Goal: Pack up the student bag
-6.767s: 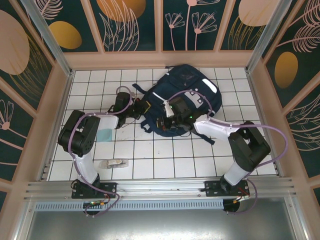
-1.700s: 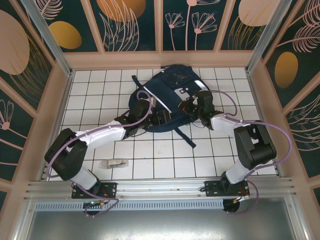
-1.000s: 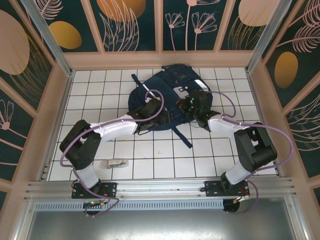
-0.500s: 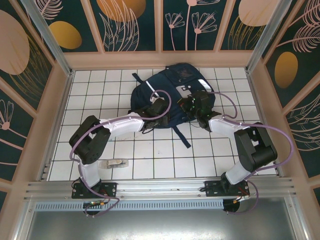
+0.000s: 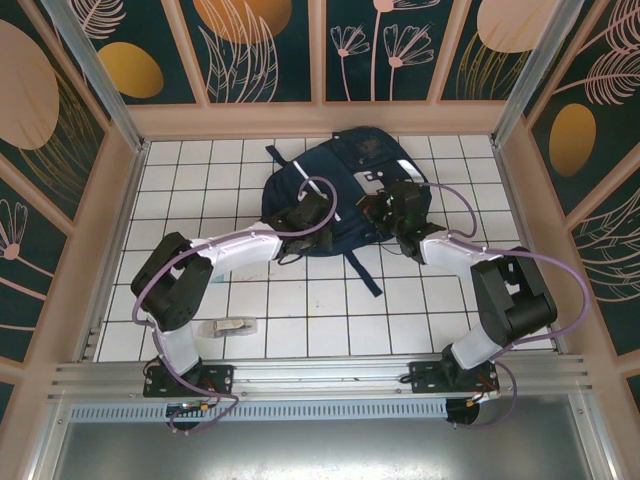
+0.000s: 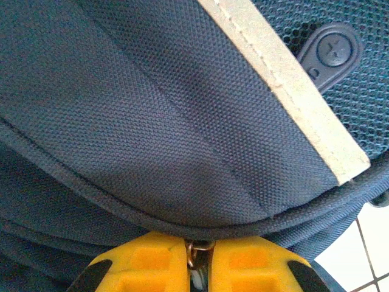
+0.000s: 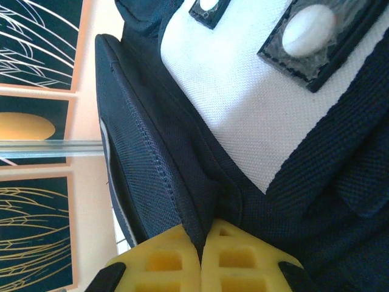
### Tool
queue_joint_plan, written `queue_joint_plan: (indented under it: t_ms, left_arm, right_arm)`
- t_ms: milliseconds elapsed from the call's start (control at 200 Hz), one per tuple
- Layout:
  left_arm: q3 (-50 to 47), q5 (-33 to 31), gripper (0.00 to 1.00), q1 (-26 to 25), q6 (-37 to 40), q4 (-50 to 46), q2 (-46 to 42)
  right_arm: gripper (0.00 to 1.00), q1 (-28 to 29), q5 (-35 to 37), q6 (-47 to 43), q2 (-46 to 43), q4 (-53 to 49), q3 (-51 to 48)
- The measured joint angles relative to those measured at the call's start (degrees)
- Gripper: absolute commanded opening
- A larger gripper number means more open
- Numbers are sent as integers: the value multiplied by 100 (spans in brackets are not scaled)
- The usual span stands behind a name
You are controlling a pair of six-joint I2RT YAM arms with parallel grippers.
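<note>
The left tool (image 6: pixel 199 258) pinches a small metal pull (image 6: pixel 196 248) on the student bag (image 5: pixel 352 165), while the right tool (image 7: pixel 202 255) pinches its fabric fold.

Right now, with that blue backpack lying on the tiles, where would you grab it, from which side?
Likely a raised ridge, not the flat panel. The student bag lies slumped on the tiles, so only folds and seams suit the jaws. The right gripper, reaching from the near side, pinches such a fold.
</note>
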Motion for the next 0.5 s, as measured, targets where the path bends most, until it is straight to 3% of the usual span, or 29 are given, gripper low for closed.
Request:
queue_joint_plan:
  t_ms: [140,360,500]
  left_arm:
    - [-92,345,0,133,35,63,-120]
    - [-140,557,0,741,1001,-162,-319]
    - [39,588,0,772,1491,-409,-317]
  right_arm:
    - [0,-15,-39,-138,-22,-20,0]
    - [0,-476,-802,-1005,-81,-282,0]
    - [0,-599,-1082,-1364,-107,-409,2]
